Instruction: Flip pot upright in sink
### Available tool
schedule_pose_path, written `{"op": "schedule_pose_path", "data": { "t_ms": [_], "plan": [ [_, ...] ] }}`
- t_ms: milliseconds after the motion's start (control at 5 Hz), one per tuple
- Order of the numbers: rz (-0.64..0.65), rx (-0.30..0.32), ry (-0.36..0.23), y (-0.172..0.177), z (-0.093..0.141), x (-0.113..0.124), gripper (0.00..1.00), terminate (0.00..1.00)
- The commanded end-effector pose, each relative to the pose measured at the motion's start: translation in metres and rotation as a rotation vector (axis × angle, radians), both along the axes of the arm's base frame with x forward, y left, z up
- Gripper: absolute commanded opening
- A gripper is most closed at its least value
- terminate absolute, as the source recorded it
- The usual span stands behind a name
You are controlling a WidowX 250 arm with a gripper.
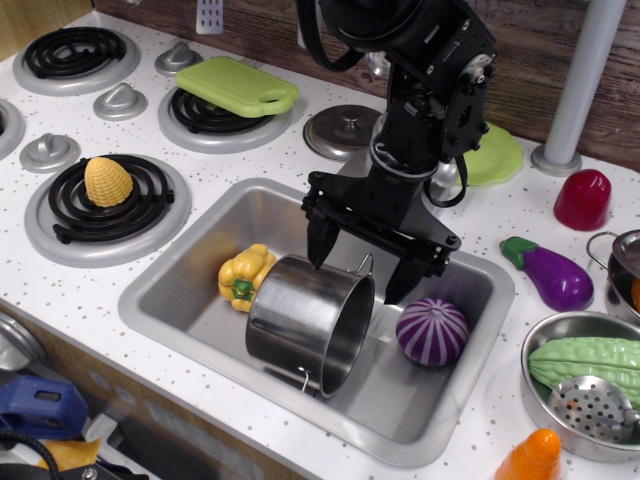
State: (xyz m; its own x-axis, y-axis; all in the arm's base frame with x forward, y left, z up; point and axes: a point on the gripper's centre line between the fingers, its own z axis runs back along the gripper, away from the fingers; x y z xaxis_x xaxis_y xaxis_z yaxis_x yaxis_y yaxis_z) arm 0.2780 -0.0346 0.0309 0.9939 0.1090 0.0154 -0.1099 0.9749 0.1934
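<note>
The steel pot (305, 320) lies on its side in the sink (170, 285), its open mouth facing right. A thin wire handle shows at its top rim and another at the bottom. My gripper (362, 270) hangs just above the pot's upper rim, jaws open, one finger (320, 245) to the left and one finger (400, 280) to the right of the top handle. It holds nothing.
A yellow toy pepper (243, 276) lies left of the pot and a purple striped onion (432, 331) to its right, both in the sink. A steel bowl with a green vegetable (585, 380), an eggplant (550, 273), a steel lid (340, 130) and stove burners surround the sink.
</note>
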Motion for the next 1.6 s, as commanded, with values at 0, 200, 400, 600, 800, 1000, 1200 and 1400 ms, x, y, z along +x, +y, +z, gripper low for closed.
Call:
{"op": "schedule_pose_path", "data": {
  "t_ms": [0,200,400,600,800,1000,1200,1400],
  "plan": [
    [0.000,0.000,0.000,0.000,0.000,0.000,1.00,0.00],
    [-0.026,0.070,0.016,-0.002,-0.002,0.000,1.00,0.00],
    [-0.036,0.117,0.008,0.000,-0.008,-0.001,1.00,0.00],
    [-0.038,0.213,0.005,-0.001,-0.013,-0.002,1.00,0.00],
    [-0.043,0.385,-0.061,-0.001,-0.023,-0.004,1.00,0.00],
    [-0.058,0.501,-0.109,0.004,-0.033,-0.005,1.00,0.00],
    [-0.075,0.592,-0.122,0.011,-0.037,-0.005,1.00,0.00],
    [-0.082,0.605,-0.122,0.016,-0.036,-0.005,1.00,0.00]
  ]
}}
